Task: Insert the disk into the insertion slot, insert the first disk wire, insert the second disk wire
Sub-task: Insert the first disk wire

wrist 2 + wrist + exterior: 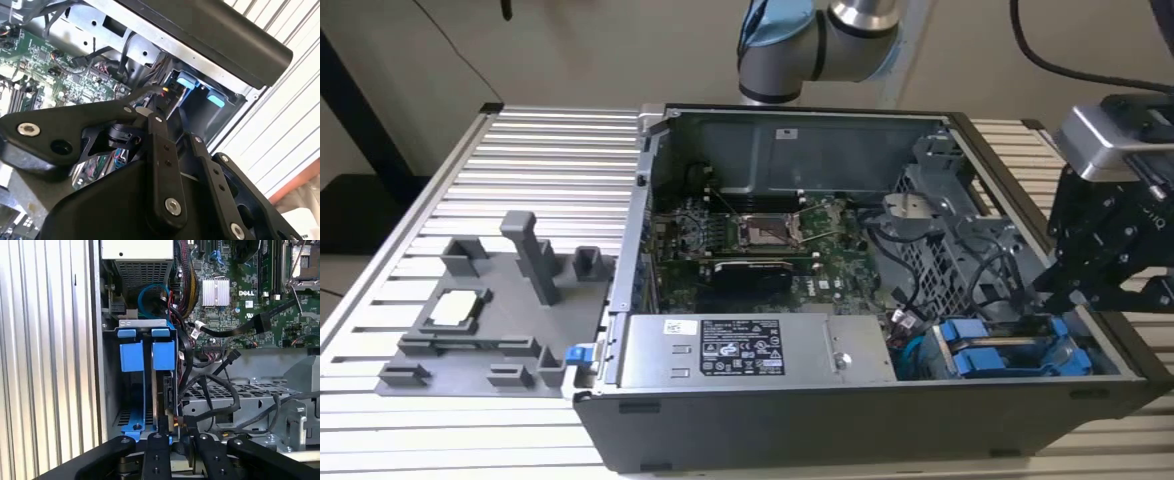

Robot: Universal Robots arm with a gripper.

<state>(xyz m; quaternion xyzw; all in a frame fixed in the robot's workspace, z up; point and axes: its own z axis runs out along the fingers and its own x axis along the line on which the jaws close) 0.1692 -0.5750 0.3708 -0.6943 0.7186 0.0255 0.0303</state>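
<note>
Already the disk (164, 356) sits in the insertion slot (146, 324) beside another blue-framed drive (131, 356); gripper (179, 438) partly open.

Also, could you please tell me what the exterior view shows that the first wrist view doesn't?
The exterior view adds the grey fixture tray to its left of the case, and the arm's base joint. The first wrist view adds a finned silver heatsink and a looped blue cable. Both share the green motherboard and the two blue drive frames.
</note>
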